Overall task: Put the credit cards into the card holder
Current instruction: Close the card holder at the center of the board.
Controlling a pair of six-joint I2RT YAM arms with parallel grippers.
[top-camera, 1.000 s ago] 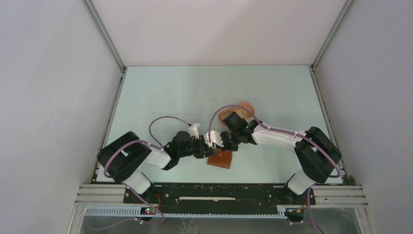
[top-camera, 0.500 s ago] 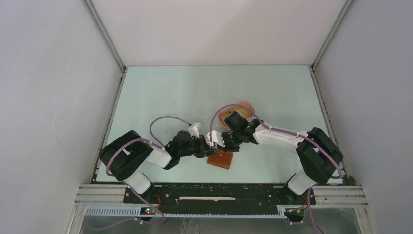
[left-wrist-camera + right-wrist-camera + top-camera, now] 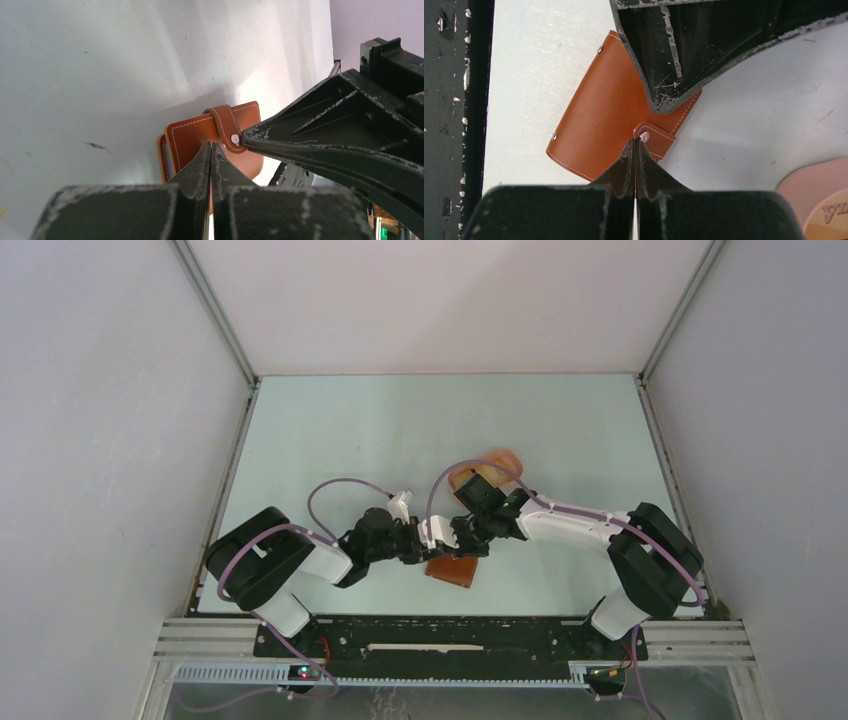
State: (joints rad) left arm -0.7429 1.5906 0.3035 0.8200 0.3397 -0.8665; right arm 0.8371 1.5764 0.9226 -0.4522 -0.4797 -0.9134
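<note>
table (image 3: 330,440): pale, directly under the card holder
pink tray (image 3: 505,457): beyond the card holder, toward the far right, apart from it
left gripper (image 3: 210,145): jaws pressed together, tips on the card holder's cover beside the strap; whether leather is pinched cannot be told
right gripper (image 3: 637,141): jaws fully together, tips at the card holder's snap tab
card holder (image 3: 599,115): reddish-brown leather, folded, lying under both grippers
credit card (image 3: 831,215): yellow-tan, lettered, in the tray, clear of the card holder
snap tab (image 3: 653,139): wrapped over the card holder's edge

Reddish-brown card holder (image 3: 604,115), folded (stitched tab)
</note>
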